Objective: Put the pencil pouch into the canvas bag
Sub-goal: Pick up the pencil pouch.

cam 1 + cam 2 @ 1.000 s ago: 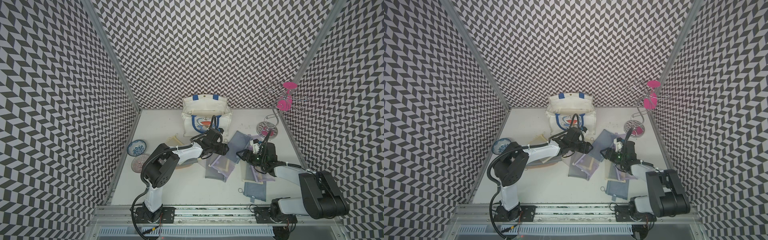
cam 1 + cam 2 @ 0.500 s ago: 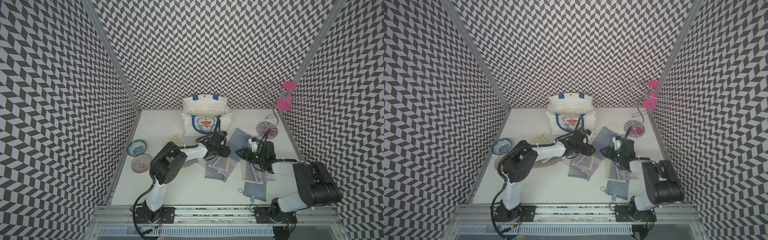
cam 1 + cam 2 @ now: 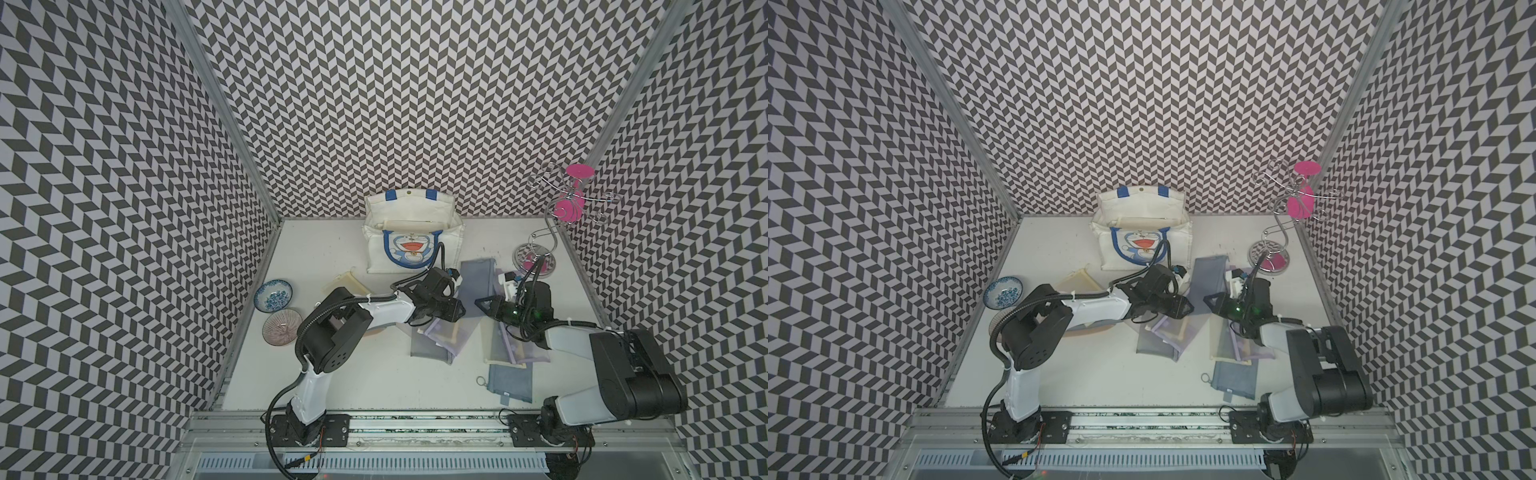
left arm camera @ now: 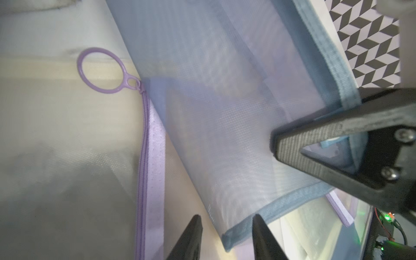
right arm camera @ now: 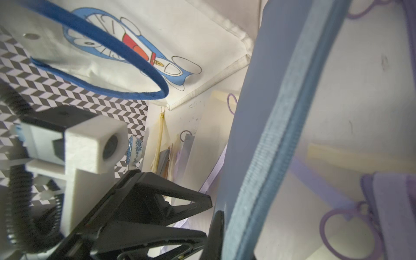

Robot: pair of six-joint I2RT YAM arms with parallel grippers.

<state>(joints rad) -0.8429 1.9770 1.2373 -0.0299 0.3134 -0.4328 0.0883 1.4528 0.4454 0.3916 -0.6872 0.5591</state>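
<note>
The pencil pouch [image 3: 478, 282] [image 3: 1210, 274] is a grey-blue mesh pouch lying between my two arms, in front of the canvas bag [image 3: 409, 203] [image 3: 1142, 208], which stands upright and open at the back wall. My right gripper [image 3: 483, 303] [image 5: 222, 229] is shut on the pouch's blue zipper edge [image 5: 270, 157]; only one of its fingers shows. My left gripper [image 3: 455, 309] [image 4: 227, 225] is open, its two tips standing either side of the pouch's corner [image 4: 229, 238]. In the left wrist view the right gripper [image 4: 315, 146] is seen clamped on the pouch's edge.
Several other mesh pouches lie about: purple and yellow ones [image 3: 440, 340], a stack under the right arm [image 3: 513, 349], a small blue one [image 3: 511, 380], a cream one [image 3: 345, 282]. Two bowls [image 3: 273, 295] [image 3: 282, 326] sit at the left wall. A wire stand [image 3: 536, 259] is back right.
Both grippers have closed in on the grey-blue pouch from either side. The right jaws have shut on its edge; the left jaws have narrowed around its corner.
</note>
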